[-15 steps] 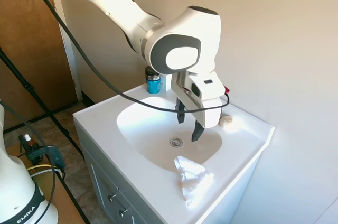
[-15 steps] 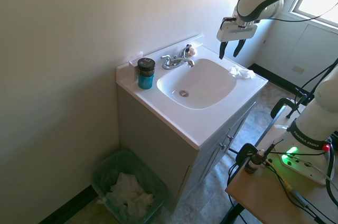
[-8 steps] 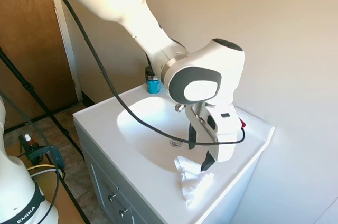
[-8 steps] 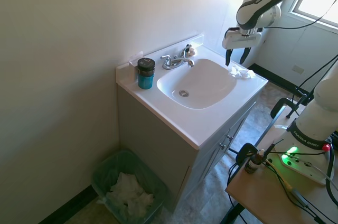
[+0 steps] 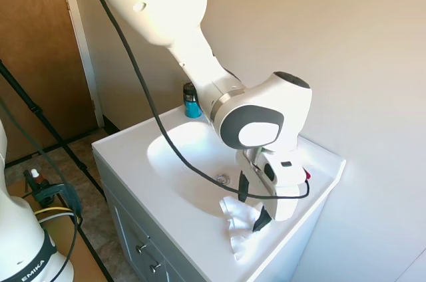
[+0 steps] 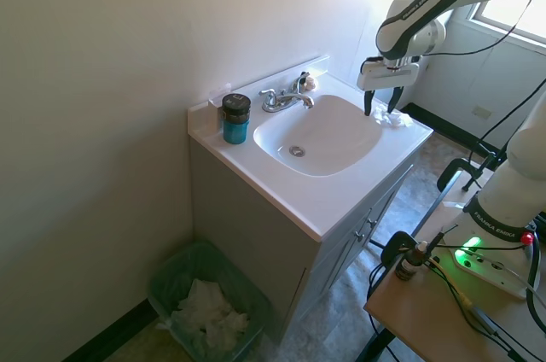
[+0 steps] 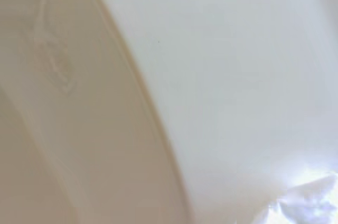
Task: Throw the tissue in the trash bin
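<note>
In the near left corner of the room, on the floor beside the cabinet, stands the trash bin. It is green and holds a heap of crumpled white paper. On the counter, at the far left corner of the sink, there is a small blue jar with a dark lid; what is inside it I cannot see. The basin of the sink has only its metal drain at the bottom.

The tissue lies on the flat rim of the white vanity top, just beside the basin, on the side away from the jar. It is crumpled and white. The gripper hangs directly over it with its two dark fingers apart, one on each side of the tissue's upper part. The fingertips are low, at or very near the paper, but the fingers are not closed on it.

Behind the basin there is a chrome faucet, and a small pale object near it by the wall. The walls are plain beige. A brown wooden door is visible on the far side, and the floor looks like stone tile.
</note>
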Tool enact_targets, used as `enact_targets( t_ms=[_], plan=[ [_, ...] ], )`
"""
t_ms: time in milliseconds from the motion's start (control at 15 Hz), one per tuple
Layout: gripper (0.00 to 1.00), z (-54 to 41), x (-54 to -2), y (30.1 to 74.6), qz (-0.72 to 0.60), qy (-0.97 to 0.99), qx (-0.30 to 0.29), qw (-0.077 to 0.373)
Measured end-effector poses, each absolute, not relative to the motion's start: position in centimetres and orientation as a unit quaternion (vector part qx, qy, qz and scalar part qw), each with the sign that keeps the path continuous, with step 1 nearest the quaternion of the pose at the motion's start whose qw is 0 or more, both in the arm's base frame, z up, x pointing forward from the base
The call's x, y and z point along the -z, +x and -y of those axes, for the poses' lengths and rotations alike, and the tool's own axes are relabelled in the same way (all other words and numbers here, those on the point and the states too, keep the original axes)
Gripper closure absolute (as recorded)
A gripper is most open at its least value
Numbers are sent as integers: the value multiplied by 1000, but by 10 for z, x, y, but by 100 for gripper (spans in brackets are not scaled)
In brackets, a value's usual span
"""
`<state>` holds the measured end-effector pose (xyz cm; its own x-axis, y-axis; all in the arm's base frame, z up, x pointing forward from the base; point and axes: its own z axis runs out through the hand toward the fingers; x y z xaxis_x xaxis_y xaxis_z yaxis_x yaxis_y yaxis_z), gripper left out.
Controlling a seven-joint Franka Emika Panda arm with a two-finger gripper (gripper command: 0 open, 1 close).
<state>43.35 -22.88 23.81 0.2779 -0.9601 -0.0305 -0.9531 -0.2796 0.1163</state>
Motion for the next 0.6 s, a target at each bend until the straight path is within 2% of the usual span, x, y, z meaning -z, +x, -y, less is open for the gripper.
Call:
enact_targets(
  t_ms=[600],
  plan=[
    [100,230,-235,446,599,799,43,41]
  ],
)
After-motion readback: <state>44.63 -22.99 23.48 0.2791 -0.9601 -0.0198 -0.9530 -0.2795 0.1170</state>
